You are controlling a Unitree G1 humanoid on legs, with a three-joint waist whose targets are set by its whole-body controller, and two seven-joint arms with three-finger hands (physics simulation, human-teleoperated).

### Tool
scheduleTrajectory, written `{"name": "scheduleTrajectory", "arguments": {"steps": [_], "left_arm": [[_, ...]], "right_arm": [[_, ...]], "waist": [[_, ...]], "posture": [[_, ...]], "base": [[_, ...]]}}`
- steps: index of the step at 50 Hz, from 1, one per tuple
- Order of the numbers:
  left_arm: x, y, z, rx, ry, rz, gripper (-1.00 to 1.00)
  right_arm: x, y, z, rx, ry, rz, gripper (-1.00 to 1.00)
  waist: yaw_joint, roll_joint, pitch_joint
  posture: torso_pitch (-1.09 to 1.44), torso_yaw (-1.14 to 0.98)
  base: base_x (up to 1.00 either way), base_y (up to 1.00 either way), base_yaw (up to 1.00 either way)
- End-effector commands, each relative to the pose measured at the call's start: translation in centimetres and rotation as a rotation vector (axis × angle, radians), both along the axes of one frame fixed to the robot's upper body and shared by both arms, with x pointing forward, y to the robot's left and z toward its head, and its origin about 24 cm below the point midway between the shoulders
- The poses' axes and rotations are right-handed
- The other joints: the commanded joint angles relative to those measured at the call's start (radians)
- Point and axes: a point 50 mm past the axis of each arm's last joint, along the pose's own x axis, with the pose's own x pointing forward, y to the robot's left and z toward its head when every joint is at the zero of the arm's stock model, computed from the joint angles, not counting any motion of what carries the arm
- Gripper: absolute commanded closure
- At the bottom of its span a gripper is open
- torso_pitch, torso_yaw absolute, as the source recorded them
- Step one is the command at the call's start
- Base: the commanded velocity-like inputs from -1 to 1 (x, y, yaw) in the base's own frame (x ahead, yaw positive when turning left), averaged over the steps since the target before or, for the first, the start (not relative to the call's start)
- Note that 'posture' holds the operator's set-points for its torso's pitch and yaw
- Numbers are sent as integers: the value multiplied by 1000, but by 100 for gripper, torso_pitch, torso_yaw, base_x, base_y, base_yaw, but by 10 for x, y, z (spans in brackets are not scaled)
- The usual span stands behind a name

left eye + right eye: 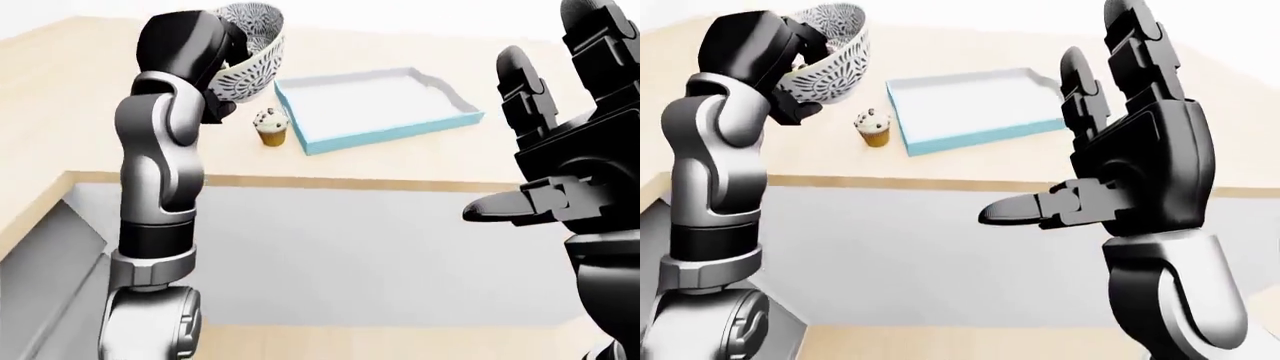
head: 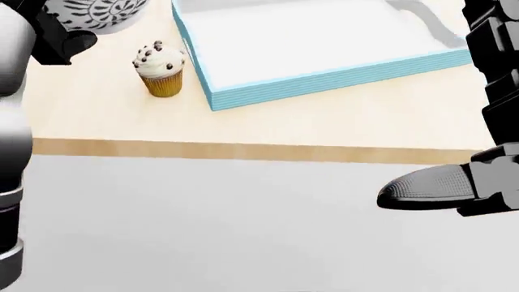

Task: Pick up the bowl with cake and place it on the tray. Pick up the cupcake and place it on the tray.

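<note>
My left hand point(image 1: 790, 71) grips the bowl point(image 1: 830, 52) aloft, above the table point(image 1: 420, 157). My right hand point(image 1: 1130, 172) is spread open. The cupcake point(image 2: 160, 70) stands just beside the tray point(image 2: 324, 76).

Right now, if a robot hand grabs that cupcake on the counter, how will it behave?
The cupcake is probably light and easy to tip: its base is narrower than the frosting piled on top. The frosting looks soft, so a top grip would likely smear it. The ridged wrapper seems the safer hold. It stands close beside the tray, so a nudge could knock it against the wall.
</note>
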Motion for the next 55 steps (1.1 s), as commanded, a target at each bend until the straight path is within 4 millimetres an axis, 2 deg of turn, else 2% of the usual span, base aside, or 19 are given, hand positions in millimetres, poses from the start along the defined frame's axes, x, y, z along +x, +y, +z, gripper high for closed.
{"name": "scheduleTrajectory", "arguments": {"steps": [1,3,5,10,11,13,17,18,21,27,31,35,40,43,44,49,52,54,55], "left_arm": [[-18,5,37,-10,-194,17,100],[-18,5,38,-9,-195,18,100],[-18,5,39,-9,-197,18,100],[-18,5,40,-10,-199,17,100],[-18,5,40,-10,-200,17,100],[-19,5,41,-10,-201,17,100],[-18,5,43,-9,-205,17,100],[-19,5,44,-9,-206,17,100],[-20,6,47,-8,-211,19,100],[-20,4,48,-6,-211,15,100],[-18,5,46,-8,-209,16,100],[-18,5,45,-7,-209,16,100],[-18,4,44,-6,-207,14,100],[-17,3,43,-4,-207,12,100],[-18,2,44,-5,-207,9,100],[-16,1,48,-2,-212,4,100],[-16,1,50,0,-214,2,100],[-16,1,51,1,-215,2,100],[-16,1,52,1,-216,2,100]], "right_arm": [[-3,-1,6,5,-45,-1,-100],[-2,-1,6,4,-47,-3,-100],[-2,-1,6,3,-49,-6,-100],[-3,-2,7,3,-54,-7,-100],[-3,-3,8,3,-53,-10,-100],[-3,-3,8,2,-53,-12,-100],[-3,-2,10,1,-54,-7,-100],[-3,-2,10,0,-53,-6,-100],[-3,-2,10,-3,-55,-3,-100],[-3,-2,10,-4,-56,-5,-100],[-4,-2,9,-17,-63,-14,-100],[-3,-3,9,-14,-62,-13,-100],[-3,-4,8,-9,-62,-14,-100],[-4,-4,9,-10,-64,-15,-100],[-4,-5,10,-8,-66,-17,-100],[-4,-6,13,-8,-68,-15,-100],[-5,-5,14,-16,-66,-14,-100],[-5,-5,15,-21,-68,-13,-100],[-5,-5,16,-23,-69,-13,-100]], "waist": [[2,8,-28],[2,4,-2],[-14,-10,-19],[-23,38,-21],[-29,11,-18],[-40,56,-3],[-36,57,0],[-37,54,4],[-53,-43,-43],[-40,52,-27],[-48,83,-55],[-38,93,-46],[-28,30,-37],[-25,-60,-38],[-41,-19,-31],[-30,-29,-22],[-41,1,-16],[-50,62,-46],[-43,42,-32]], "posture": [[0,0],[0,0],[0,0],[0,0],[0,0],[0,0],[0,0],[0,0],[0,0],[0,0],[0,0],[0,0],[0,0],[0,0],[0,0],[0,0],[0,0],[0,0],[0,0]], "base": [[36,-36,0],[18,-7,0],[0,0,0],[0,0,0],[0,0,0],[0,0,0],[0,0,0],[0,-9,0],[0,-36,0],[0,-33,0],[0,0,9],[0,0,69],[0,0,70],[0,0,70],[0,0,31],[0,0,0],[0,0,0],[3,0,0],[16,0,0]]}}
